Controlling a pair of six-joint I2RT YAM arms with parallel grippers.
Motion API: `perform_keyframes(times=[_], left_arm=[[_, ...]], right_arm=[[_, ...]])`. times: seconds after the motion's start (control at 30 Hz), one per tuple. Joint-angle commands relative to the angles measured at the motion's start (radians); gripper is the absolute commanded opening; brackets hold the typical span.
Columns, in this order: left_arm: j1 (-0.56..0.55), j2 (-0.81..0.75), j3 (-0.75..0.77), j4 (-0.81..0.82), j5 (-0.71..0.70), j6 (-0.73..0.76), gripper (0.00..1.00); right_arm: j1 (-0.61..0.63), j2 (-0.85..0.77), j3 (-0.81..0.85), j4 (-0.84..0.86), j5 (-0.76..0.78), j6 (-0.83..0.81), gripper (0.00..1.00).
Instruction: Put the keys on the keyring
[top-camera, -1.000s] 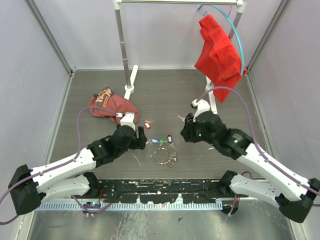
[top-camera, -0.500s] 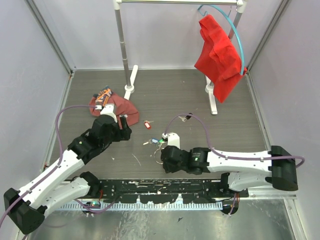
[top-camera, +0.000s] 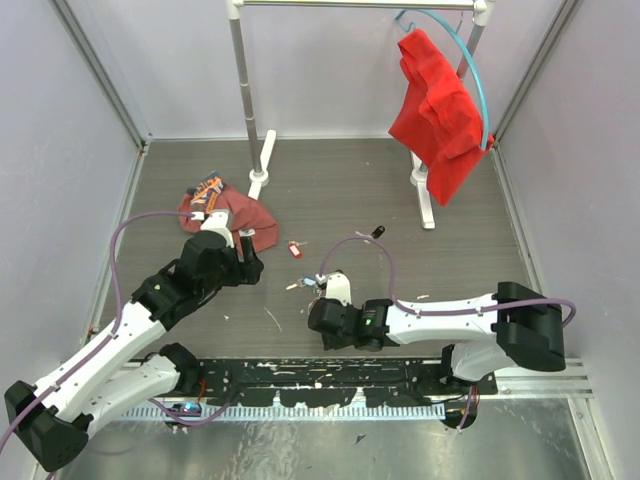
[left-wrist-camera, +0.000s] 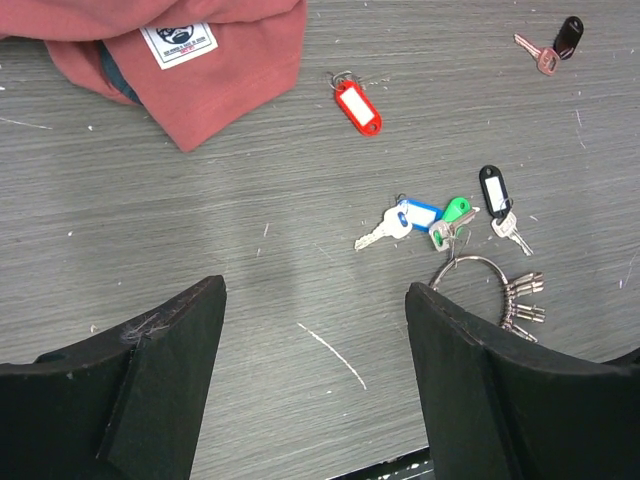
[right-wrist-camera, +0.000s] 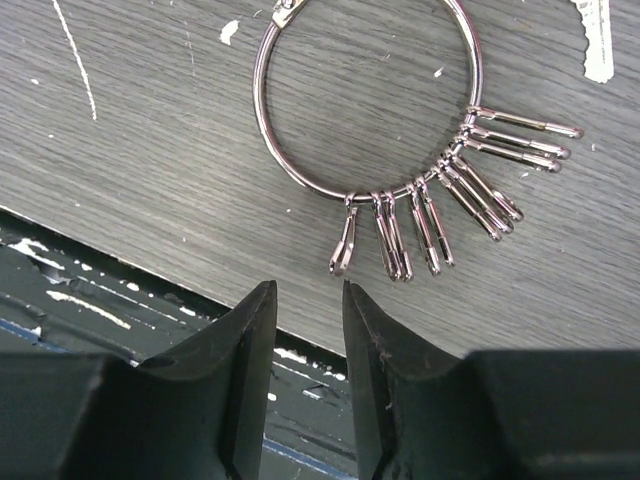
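Silver wire keyring (right-wrist-camera: 350, 196) lies on the grey table (left-wrist-camera: 250, 200) ahead of our right gripper (right-wrist-camera: 305, 290), fingers (right-wrist-camera: 240, 380) narrowly apart, empty; our left gripper (left-wrist-camera: 315, 290) gapes near the colour-tagged keys (left-wrist-camera: 405, 218). Next, we judge: pinch the ring.

Bright, even light falls from above in every view, and shadows on the grey worktop (top-camera: 340, 190) are soft and faint. The overhead picture is sharp. In the right wrist view the keyring (right-wrist-camera: 365, 100) is crisp and glinting, while the near right hand (right-wrist-camera: 306, 300) looks slightly soft.
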Motion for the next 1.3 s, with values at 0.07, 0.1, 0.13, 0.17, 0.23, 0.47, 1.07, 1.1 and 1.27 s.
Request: perform_keyframes(times=[0.07,0.1,0.13,0.17,0.23,0.47,1.07,1.1,1.27], left_arm=[[0.004,-0.005,0.015,0.003,0.015,0.002,0.80],[0.003,-0.005,0.016,0.002,0.015,0.002,0.80],[0.003,-0.004,0.016,0.003,0.015,0.002,0.80],[0.003,-0.004,0.017,0.003,0.016,0.002,0.80],[0.003,-0.002,0.016,0.006,0.019,0.003,0.80],[0.003,0.003,0.016,0.015,0.024,0.007,0.80],[0.003,-0.010,0.024,0.013,0.034,0.034,0.82],[0.004,-0.013,0.028,0.014,0.037,0.043,0.82],[0.004,-0.016,0.115,-0.005,0.076,0.103,0.83]], right_arm=[[0.006,0.035,0.006,0.033,0.061,0.020,0.36],[0.006,0.038,0.008,0.029,0.069,0.024,0.35],[0.006,0.041,0.008,0.025,0.074,0.027,0.35],[0.006,0.044,0.008,0.022,0.078,0.029,0.35],[0.006,0.053,0.012,0.020,0.082,0.029,0.35],[0.006,0.091,0.017,0.028,0.087,0.027,0.30],[0.006,0.024,0.036,-0.001,0.136,-0.046,0.01],[0.006,-0.003,0.048,-0.016,0.143,-0.068,0.01],[0.004,-0.150,0.147,-0.141,0.102,-0.262,0.01]])
